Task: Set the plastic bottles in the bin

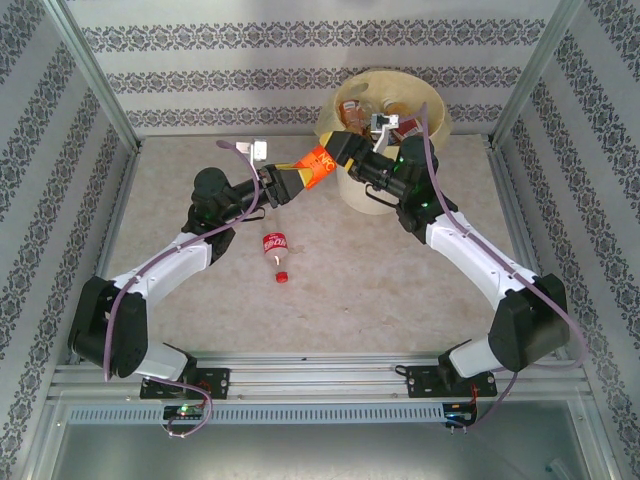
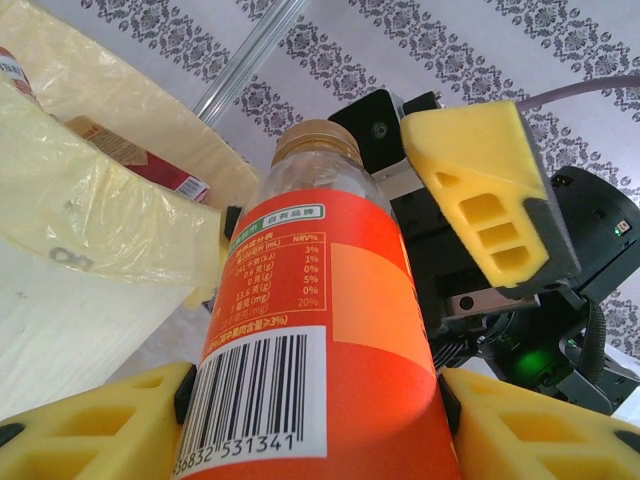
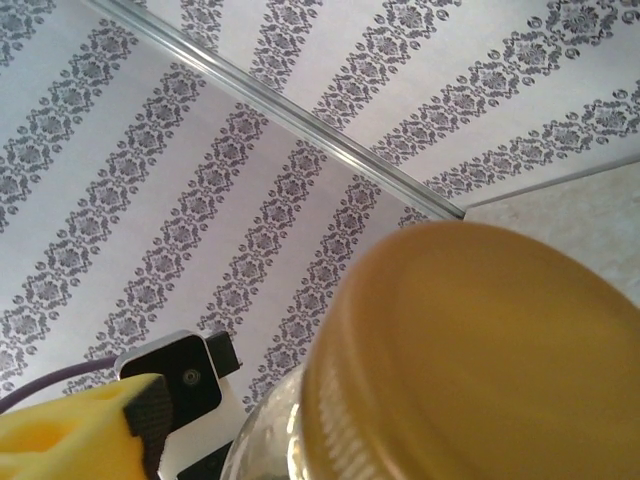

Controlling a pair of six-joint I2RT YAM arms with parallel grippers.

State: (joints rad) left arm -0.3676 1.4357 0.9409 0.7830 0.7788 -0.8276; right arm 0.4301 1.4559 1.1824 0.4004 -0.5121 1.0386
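One orange-labelled plastic bottle (image 2: 320, 330) clamped by left gripper (image 2: 315, 425) — right gripper (image 1: 345, 150) open at its cap (image 2: 318, 140). One red-capped clear bottle (image 1: 275, 250) on table (image 1: 350, 290); one round white bin (image 1: 345, 192).

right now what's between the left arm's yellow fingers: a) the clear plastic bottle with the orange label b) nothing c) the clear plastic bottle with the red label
a: in the left wrist view the orange-labelled clear plastic bottle sits clamped between the left arm's yellow fingers; the red-labelled one lies on the table.
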